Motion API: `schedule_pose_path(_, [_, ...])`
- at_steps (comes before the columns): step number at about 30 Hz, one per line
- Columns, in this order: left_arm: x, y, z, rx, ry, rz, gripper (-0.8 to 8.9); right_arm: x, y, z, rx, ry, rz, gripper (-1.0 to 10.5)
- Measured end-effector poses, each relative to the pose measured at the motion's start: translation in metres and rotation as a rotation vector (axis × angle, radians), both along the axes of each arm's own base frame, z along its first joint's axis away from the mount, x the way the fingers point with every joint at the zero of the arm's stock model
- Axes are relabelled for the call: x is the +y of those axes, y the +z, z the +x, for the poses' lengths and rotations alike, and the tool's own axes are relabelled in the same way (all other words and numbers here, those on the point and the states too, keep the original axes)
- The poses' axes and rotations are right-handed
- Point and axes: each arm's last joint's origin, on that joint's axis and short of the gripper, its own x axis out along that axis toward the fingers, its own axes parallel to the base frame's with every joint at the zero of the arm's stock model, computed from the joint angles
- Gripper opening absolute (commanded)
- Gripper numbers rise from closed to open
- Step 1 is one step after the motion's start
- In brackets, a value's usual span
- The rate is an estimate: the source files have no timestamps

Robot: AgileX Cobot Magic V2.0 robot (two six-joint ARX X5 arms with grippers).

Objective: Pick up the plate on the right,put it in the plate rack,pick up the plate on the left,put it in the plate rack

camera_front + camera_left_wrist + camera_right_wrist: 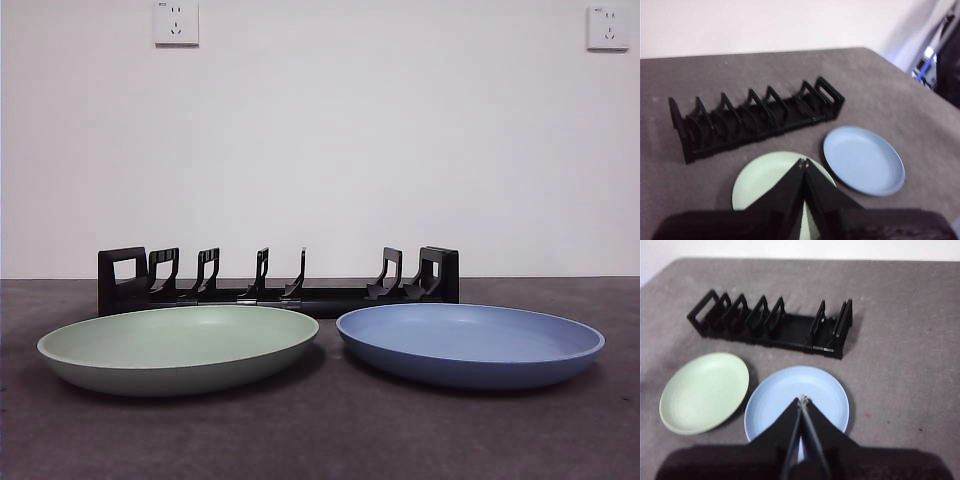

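Note:
A blue plate (470, 342) lies flat on the right of the table and a pale green plate (180, 345) lies flat on the left. Behind both stands the long black plate rack (278, 283), with nothing in its slots. High above the green plate (765, 177) hangs my left gripper (803, 162), shut and holding nothing. My right gripper (802, 400) is shut too, well above the blue plate (790, 397). Each wrist view also takes in the rack (757, 115) (772, 322) and the other plate (863, 160) (704, 391). Neither arm appears in the front view.
The table is covered in dark grey cloth (320, 440). A white wall with two sockets (176, 22) (608, 27) stands behind it. Dark equipment (949, 60) shows past the table's far corner in the left wrist view.

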Motion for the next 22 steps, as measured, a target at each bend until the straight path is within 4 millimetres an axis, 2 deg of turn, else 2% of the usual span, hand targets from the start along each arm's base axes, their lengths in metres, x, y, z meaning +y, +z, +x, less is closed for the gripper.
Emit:
schedule_pose_path(11, [-0.0049,0.0006,-0.0027,0.023,-0.078,0.04,0.08,-0.0001,0.0022,-0.0014,0.007,0.023,-0.037,0.0])
schedule_pose_path(12, [-0.0052,0.0004,-0.0021,0.026,-0.082,0.041,0.51,-0.0001,0.0022,-0.0014,0.006,0.023,-0.037,0.0])
schedule_pose_path(14, [-0.0057,0.0001,-0.0011,0.03,-0.087,0.04,2.41,-0.0001,0.0022,-0.0014,0.006,0.023,-0.037,0.4])
schedule_pose_path(15, [-0.006,0.0,-0.0006,0.032,-0.092,0.04,4.15,-0.0001,0.0022,-0.0014,0.006,0.023,-0.037,1.1])
schedule_pose_path(16, [-0.0064,-0.0001,-0.0003,0.034,-0.095,0.041,5.45,-0.0001,0.0022,-0.0014,0.006,0.022,-0.037,2.0])
schedule_pose_path(17, [-0.0066,-0.0002,-0.0002,0.034,-0.098,0.041,6.31,-0.0001,0.0022,-0.0014,0.007,0.022,-0.037,2.9])
schedule_pose_path(18, [-0.0072,-0.0002,0.0,0.035,-0.105,0.041,6.61,-0.0001,0.0022,-0.0014,0.008,0.021,-0.034,4.3])
schedule_pose_path(20, [-0.0083,-0.0003,0.0003,0.037,-0.118,0.041,6.6,-0.0001,0.0022,-0.0014,0.01,0.019,-0.031,6.1])
schedule_pose_path(22, [-0.0095,-0.0004,0.0006,0.038,-0.131,0.041,6.6,0.0,0.002,-0.0008,0.013,0.019,-0.028,6.5])
